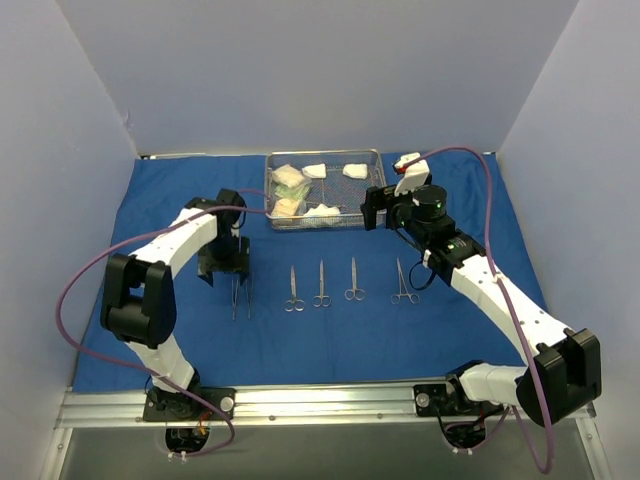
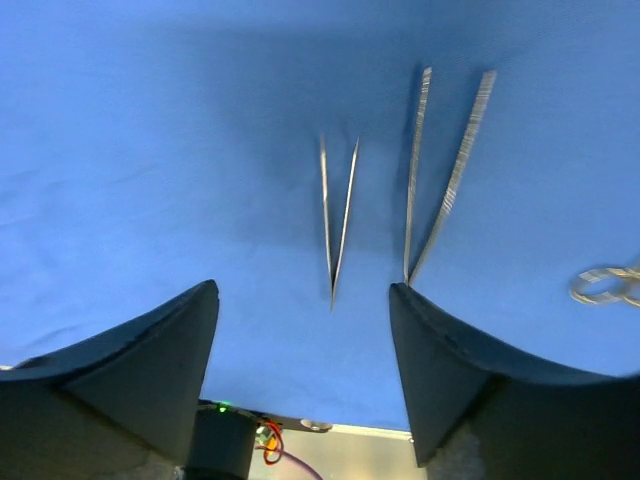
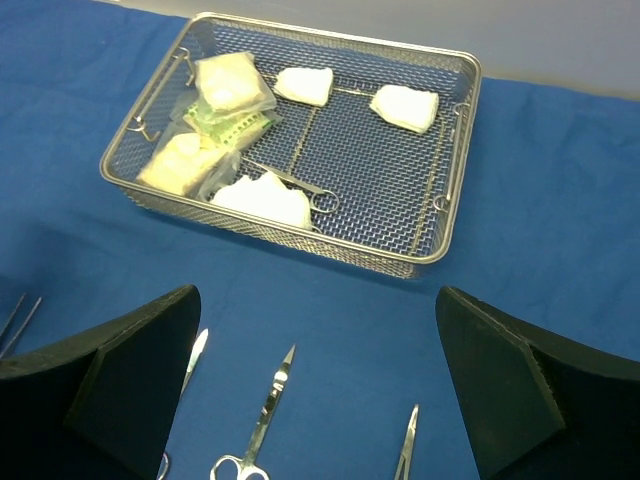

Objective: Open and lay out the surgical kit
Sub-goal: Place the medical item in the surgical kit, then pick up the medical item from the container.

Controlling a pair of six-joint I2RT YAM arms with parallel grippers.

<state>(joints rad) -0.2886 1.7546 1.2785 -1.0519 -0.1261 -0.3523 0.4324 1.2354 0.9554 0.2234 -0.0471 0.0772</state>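
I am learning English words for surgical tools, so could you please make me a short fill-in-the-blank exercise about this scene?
1. The cloth under the instruments is ____.
2. The white gauze pads lie inside the wire-mesh ____.
3. In the top view, ____ ring-handled instruments lie in a row on the cloth.
4. In the left wrist view, ____ pairs of tweezers lie on the cloth.
Missing words: blue; tray; four; two.

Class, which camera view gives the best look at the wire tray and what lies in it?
The right wrist view: the wire tray sits large and whole, with white pads, packets and one steel instrument plainly lying inside. The top view shows the wire tray whole too, but small, its contents blurred. The left wrist view misses it.
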